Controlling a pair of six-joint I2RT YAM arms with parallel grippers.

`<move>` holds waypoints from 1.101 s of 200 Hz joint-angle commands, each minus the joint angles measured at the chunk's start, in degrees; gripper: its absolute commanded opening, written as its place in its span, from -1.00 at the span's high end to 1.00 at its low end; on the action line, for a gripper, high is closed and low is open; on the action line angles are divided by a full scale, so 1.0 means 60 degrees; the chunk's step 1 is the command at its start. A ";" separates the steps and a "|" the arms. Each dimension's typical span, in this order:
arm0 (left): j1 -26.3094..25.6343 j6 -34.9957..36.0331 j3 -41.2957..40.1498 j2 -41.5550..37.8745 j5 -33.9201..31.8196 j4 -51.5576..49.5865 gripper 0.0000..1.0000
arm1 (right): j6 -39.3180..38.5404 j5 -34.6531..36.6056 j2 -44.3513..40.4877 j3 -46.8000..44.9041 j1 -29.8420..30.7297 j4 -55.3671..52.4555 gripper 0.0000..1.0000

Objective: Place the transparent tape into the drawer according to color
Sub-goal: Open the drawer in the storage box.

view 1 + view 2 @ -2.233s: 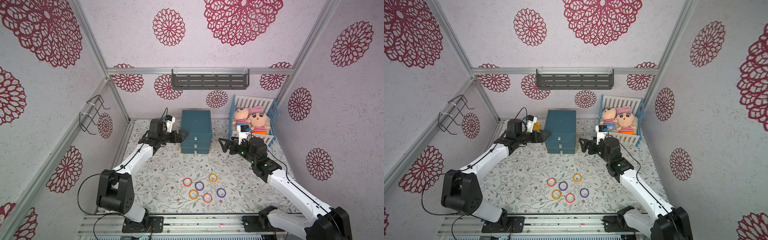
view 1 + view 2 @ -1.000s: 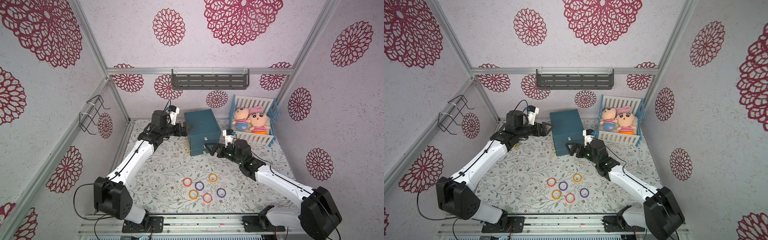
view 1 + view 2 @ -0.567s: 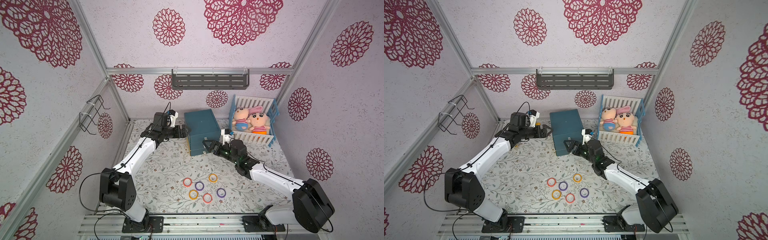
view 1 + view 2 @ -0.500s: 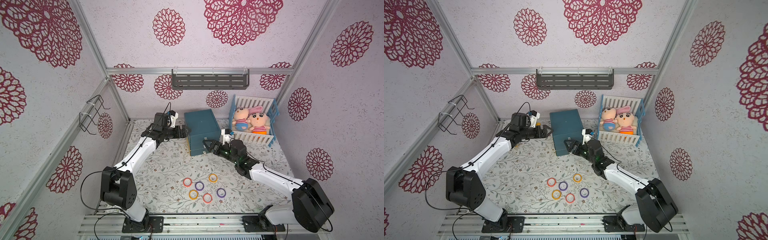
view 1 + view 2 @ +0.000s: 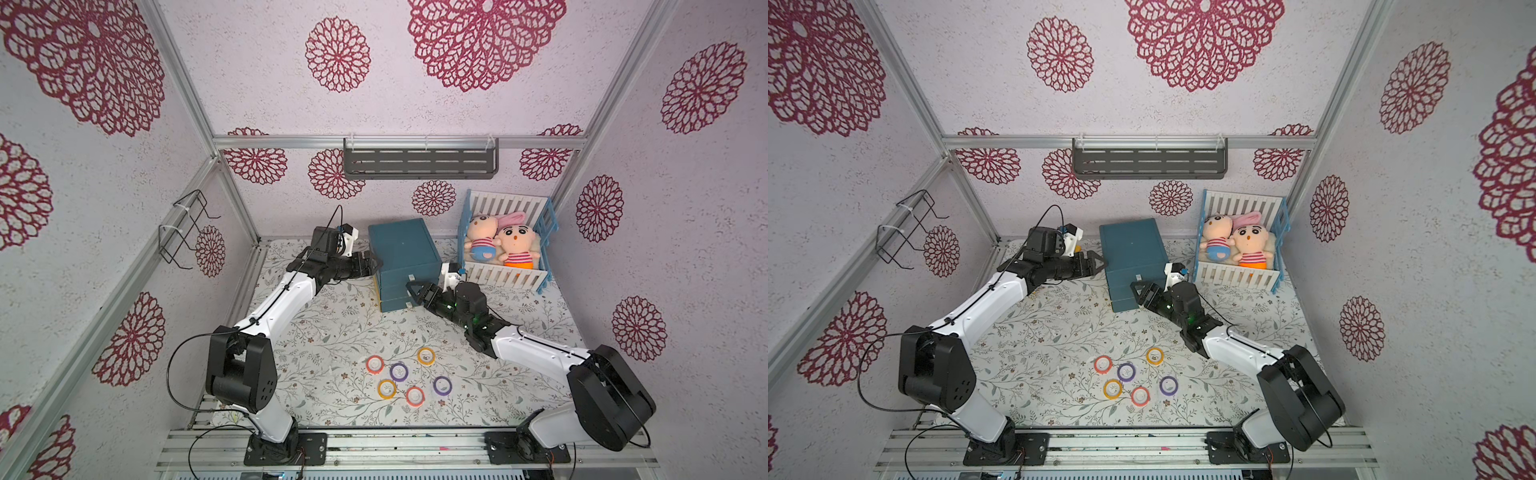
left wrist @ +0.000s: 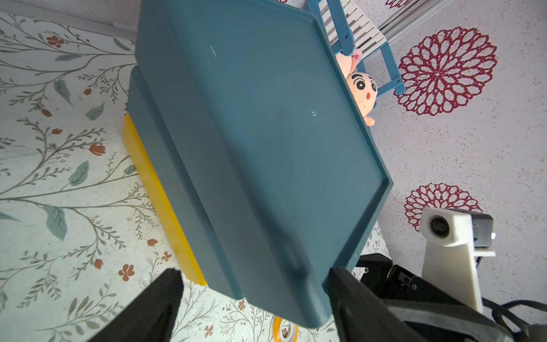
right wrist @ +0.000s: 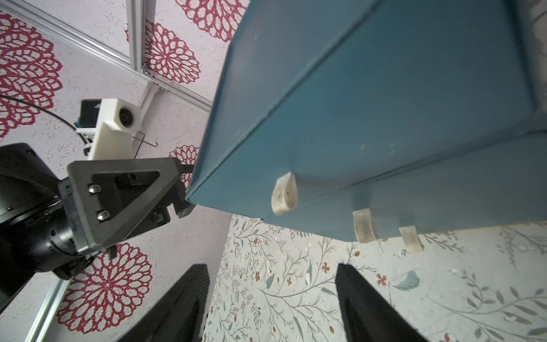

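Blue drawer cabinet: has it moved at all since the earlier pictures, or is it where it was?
Yes. The blue drawer cabinet has twisted and slid toward the crib; the gap between them is narrower than before.

The drawer cabinet (image 5: 405,249) is deep teal all over, with off-white pull tabs (image 7: 284,194) on its fronts and a yellow slab (image 6: 165,207) showing at its base. The table mat (image 5: 332,332) is pale cream, printed with grey-green leafy sprigs and small rust-red flowers. Red-orange rings (image 5: 375,364), purple rings (image 5: 398,371) and yellow-orange rings (image 5: 426,355) of tape are see-through around white cores. The walls (image 5: 249,62) are pale lilac with crimson lace rosettes. The crib (image 5: 498,276) has white slats in a blue frame; its dolls (image 5: 515,243) wear red-and-white stripes
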 commanded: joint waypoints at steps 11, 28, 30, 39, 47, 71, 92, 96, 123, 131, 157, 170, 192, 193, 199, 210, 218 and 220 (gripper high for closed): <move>-0.0086 -0.0041 0.0276 0.0119 0.0237 0.0222 -0.63 | 0.0463 0.0006 0.0173 0.0092 -0.0116 0.0855 -0.41; -0.0086 -0.0020 0.0266 0.0145 0.0261 0.0198 -0.59 | 0.0576 -0.0040 0.0287 0.0114 -0.0171 0.0949 -0.38; -0.0086 -0.0019 0.0260 0.0145 0.0267 0.0208 -0.59 | 0.0588 -0.0051 0.0293 0.0106 -0.0176 0.0961 -0.37; -0.0077 -0.0013 0.0273 0.0156 0.0283 0.0219 -0.57 | 0.0648 -0.0067 0.0349 0.0114 -0.0206 0.1025 -0.34; -0.0080 -0.0033 0.0289 0.0183 0.0326 0.0234 -0.55 | 0.0705 -0.0090 0.0403 0.0108 -0.0236 0.1065 -0.32; -0.0093 -0.0033 0.0325 0.0260 0.0400 0.0235 -0.49 | 0.0837 -0.0164 0.0570 0.0127 -0.0323 0.1266 -0.27; -0.0100 -0.0077 0.0318 0.0299 0.0444 0.0249 -0.43 | 0.0834 -0.0187 0.0683 0.0201 -0.0352 0.1339 -0.25; -0.0100 -0.0070 0.0317 0.0305 0.0459 0.0262 -0.42 | 0.0820 -0.0187 0.0701 0.0246 -0.0354 0.1325 -0.25; -0.0129 -0.0068 0.0250 0.0310 0.0459 0.0287 -0.37 | 0.0858 -0.0195 0.0821 0.0406 -0.0354 0.1299 -0.20; -0.0126 -0.0078 0.0229 0.0294 0.0459 0.0290 -0.36 | 0.0889 -0.0187 0.0858 0.0447 -0.0354 0.1323 -0.17; -0.0130 -0.0077 0.0185 0.0295 0.0499 0.0309 -0.35 | 0.0984 -0.0190 0.0954 0.0588 -0.0354 0.1377 -0.05; -0.0129 -0.0078 0.0189 0.0300 0.0517 0.0320 -0.35 | 0.1003 -0.0188 0.1005 0.0693 -0.0353 0.1355 -0.02; -0.0144 -0.0081 0.0171 0.0299 0.0532 0.0323 -0.34 | 0.1063 -0.0165 0.1114 0.0852 -0.0354 0.1368 0.04; -0.0144 -0.0079 0.0171 0.0303 0.0532 0.0323 -0.34 | 0.1064 -0.0161 0.1122 0.0864 -0.0354 0.1372 0.05; -0.0143 -0.0088 0.0171 0.0301 0.0546 0.0323 -0.34 | 0.1098 -0.0144 0.1148 0.0895 -0.0353 0.1384 0.07; -0.0137 -0.0090 0.0158 0.0289 0.0561 0.0331 -0.34 | 0.1137 -0.0137 0.1202 0.0956 -0.0354 0.1427 0.11; -0.0158 -0.0091 0.0156 0.0283 0.0561 0.0334 -0.34 | 0.1177 -0.0131 0.1244 0.0995 -0.0362 0.1435 0.14; -0.0151 -0.0092 0.0156 0.0278 0.0561 0.0337 -0.34 | 0.1181 -0.0118 0.1250 0.1008 -0.0356 0.1453 0.15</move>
